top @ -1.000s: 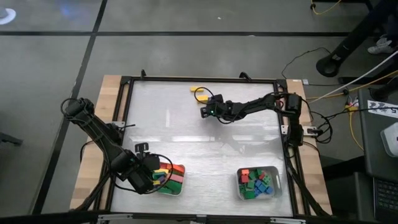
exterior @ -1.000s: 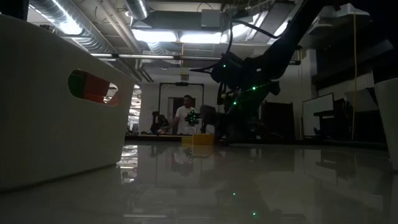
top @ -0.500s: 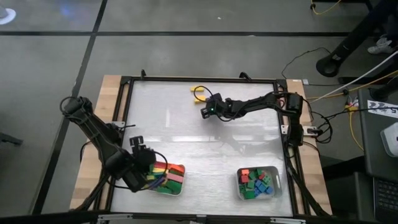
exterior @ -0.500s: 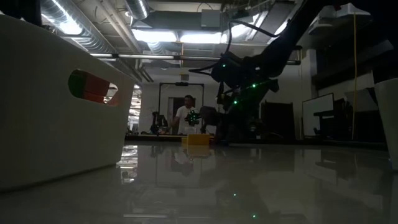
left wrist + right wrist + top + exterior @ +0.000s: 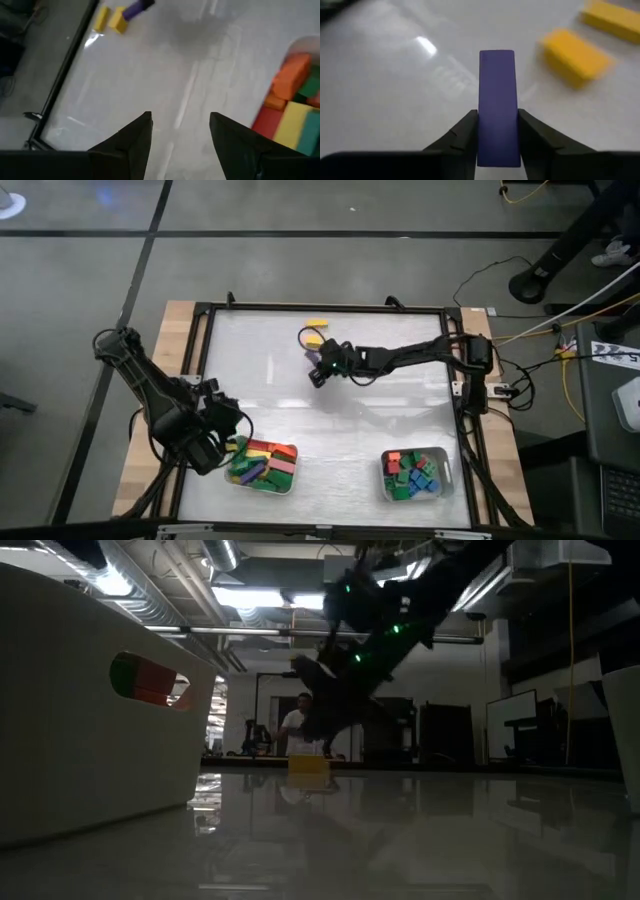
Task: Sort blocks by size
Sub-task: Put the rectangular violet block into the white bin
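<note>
Trays near edge: left tray (image 5: 285,484) holds long blocks (image 5: 262,462), right tray (image 5: 444,481) holds short blocks (image 5: 413,474). Left gripper (image 5: 225,438) hovers just left of left tray, fingers (image 5: 131,142) apart, holding nothing. Farther back, right gripper (image 5: 314,372) is clamped on a long purple block (image 5: 497,106), lifted off the table (image 5: 350,430). Two yellow blocks (image 5: 314,332) lie beyond it near far edge.

One camera hangs overhead, looking straight down on the whole bench (image 5: 330,395). Another sits at bench-top height, facing level across it into the room. Each wrist camera looks past its own claw, close above the surface (the right one nearest). Both wrist views share the two yellow blocks (image 5: 576,51) with the overhead view.
</note>
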Tool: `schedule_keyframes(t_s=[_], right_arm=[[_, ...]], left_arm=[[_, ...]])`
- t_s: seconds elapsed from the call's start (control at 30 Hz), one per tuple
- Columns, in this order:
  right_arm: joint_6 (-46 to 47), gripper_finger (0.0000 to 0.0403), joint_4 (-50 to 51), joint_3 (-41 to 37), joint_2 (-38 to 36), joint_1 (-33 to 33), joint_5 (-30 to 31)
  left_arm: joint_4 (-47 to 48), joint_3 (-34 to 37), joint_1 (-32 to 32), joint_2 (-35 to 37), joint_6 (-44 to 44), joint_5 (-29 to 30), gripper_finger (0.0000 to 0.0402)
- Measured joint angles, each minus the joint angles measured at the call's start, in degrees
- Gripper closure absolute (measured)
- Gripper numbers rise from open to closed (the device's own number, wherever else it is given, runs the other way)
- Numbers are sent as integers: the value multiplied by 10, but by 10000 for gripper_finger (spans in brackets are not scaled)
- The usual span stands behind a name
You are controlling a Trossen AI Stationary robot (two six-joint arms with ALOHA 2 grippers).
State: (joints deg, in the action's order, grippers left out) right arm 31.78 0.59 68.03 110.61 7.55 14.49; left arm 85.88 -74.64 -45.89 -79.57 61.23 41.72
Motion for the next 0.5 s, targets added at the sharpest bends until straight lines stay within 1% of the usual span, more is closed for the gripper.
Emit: schedule_keyframes(t_s=[0.1, 0.2, 0.33, 0.5], right_arm=[[-21, 283, -10, 27, 0, -36, -27], [-41, 286, -26, 45, 0, -74, -47], [-68, 292, -90, 50, 0, -125, -52], [-84, 286, -141, 51, 3, -183, -54]], left_arm=[[11, 21, 1, 23, 23, 19, 215], [10, 49, 1, 48, 55, 32, 215], [6, 89, 1, 78, 107, 53, 215], [5, 136, 2, 88, 150, 61, 215]])
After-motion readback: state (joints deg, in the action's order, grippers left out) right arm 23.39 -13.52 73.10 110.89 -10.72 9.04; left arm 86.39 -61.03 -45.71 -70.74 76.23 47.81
